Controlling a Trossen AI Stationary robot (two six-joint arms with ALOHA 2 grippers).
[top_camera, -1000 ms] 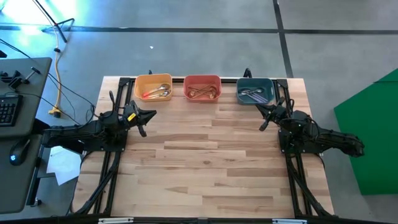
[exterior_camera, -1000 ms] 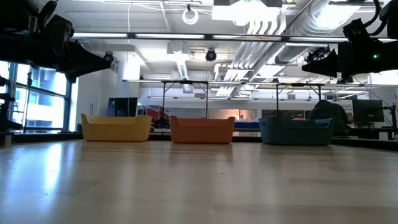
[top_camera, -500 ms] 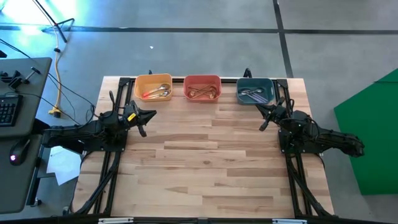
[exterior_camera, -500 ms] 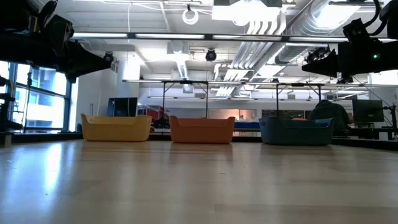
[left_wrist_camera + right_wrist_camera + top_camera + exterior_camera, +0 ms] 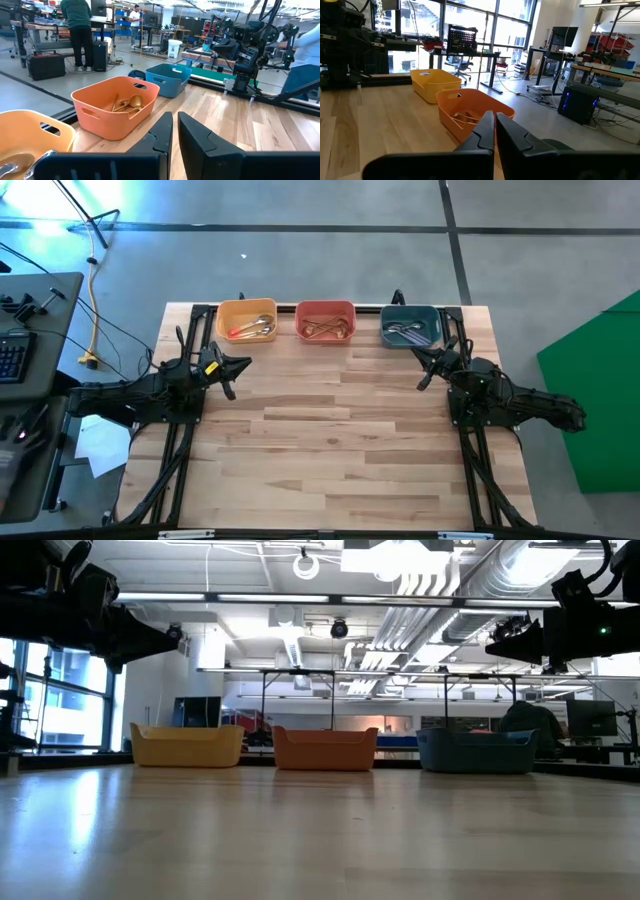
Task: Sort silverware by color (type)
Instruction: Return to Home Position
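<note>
The silverware lies in three bins along the table's far edge. Spoons with silver bowls and red-orange handles (image 5: 252, 330) are in the yellow bin (image 5: 222, 321). Gold spoons (image 5: 327, 330) are in the red bin (image 5: 325, 308), and they also show in the left wrist view (image 5: 127, 103). Purple-handled spoons (image 5: 405, 332) are in the teal bin (image 5: 432, 326). My left gripper (image 5: 238, 369) hovers shut near the table's left edge, just nearer than the yellow bin. My right gripper (image 5: 428, 367) hovers shut near the right edge, just nearer than the teal bin. Neither holds anything.
The wooden table top (image 5: 330, 440) stretches from the bins to the near edge. A desk with a keyboard (image 5: 12, 355) stands beyond the table's left side, and a green panel (image 5: 595, 390) beyond its right. People (image 5: 77, 25) stand in the room behind.
</note>
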